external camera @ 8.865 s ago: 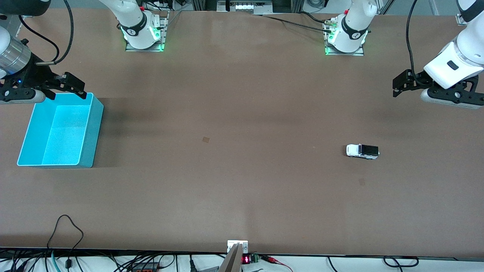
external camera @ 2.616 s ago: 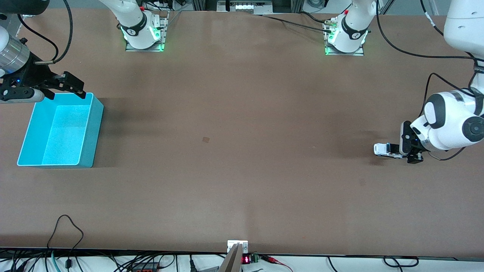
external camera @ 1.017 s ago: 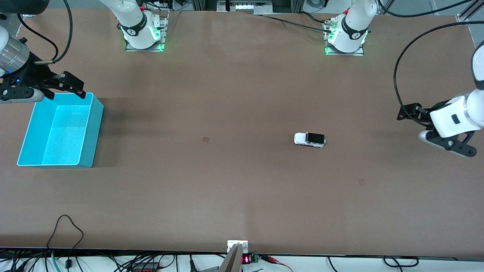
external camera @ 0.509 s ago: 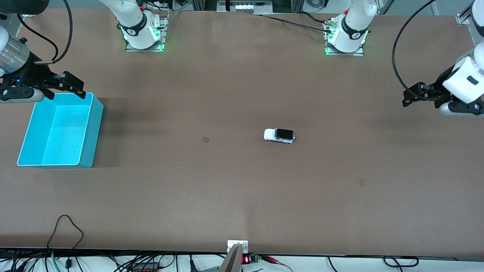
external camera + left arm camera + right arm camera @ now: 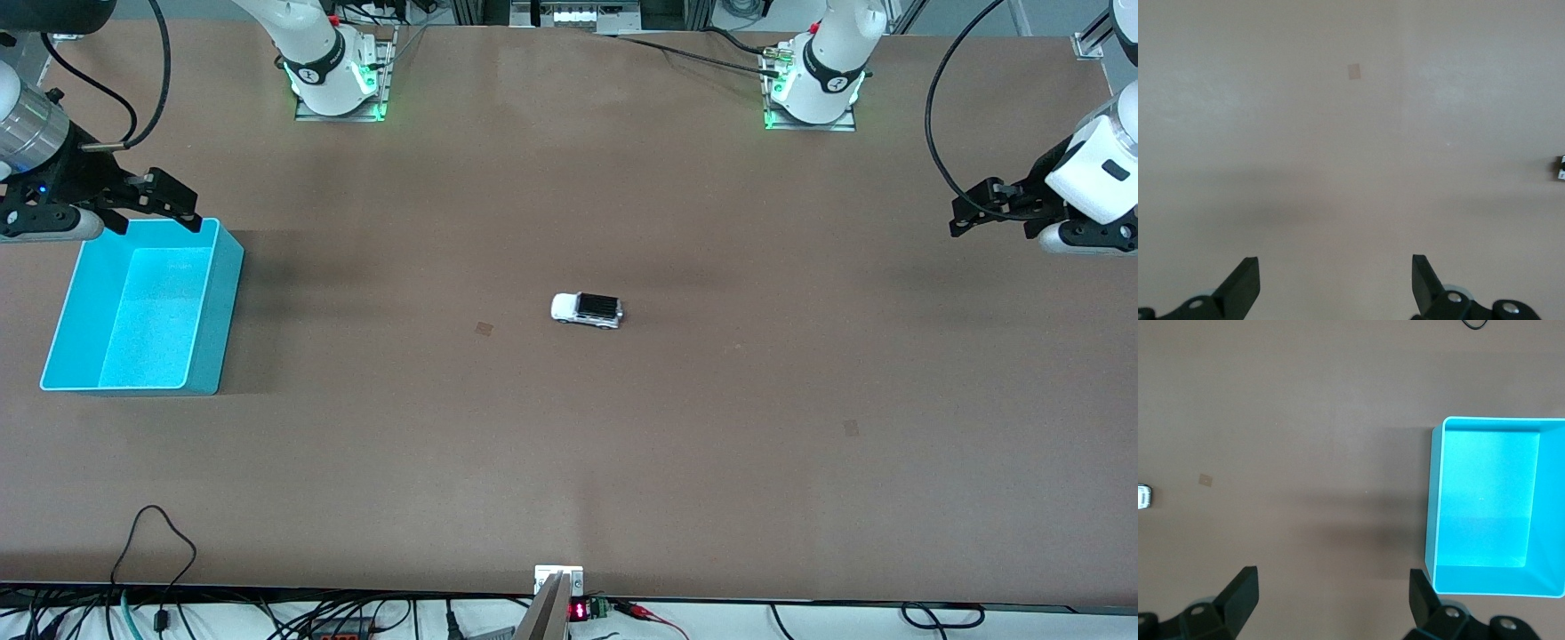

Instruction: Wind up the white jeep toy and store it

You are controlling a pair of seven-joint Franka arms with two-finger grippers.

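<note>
The white jeep toy (image 5: 587,309) stands on its wheels near the middle of the brown table, black ribbed roof up, with nothing touching it. Only a sliver of it shows at the edge of the left wrist view (image 5: 1561,167) and of the right wrist view (image 5: 1143,497). My left gripper (image 5: 971,212) hangs open and empty over the left arm's end of the table; its fingers (image 5: 1245,283) frame bare tabletop. My right gripper (image 5: 153,224) waits open and empty over the far rim of the blue bin (image 5: 206,302), whose wall (image 5: 1433,520) shows beside it.
The blue bin is empty and sits at the right arm's end of the table. Two small tan patches (image 5: 484,328) (image 5: 851,428) mark the tabletop. Cables (image 5: 160,533) lie along the table edge nearest the front camera. Both arm bases (image 5: 338,80) (image 5: 813,84) stand at the farthest edge.
The jeep has rolled on its own across the table toward the right arm's end. The left gripper has shifted slightly at about the same height. The right arm has not moved.
</note>
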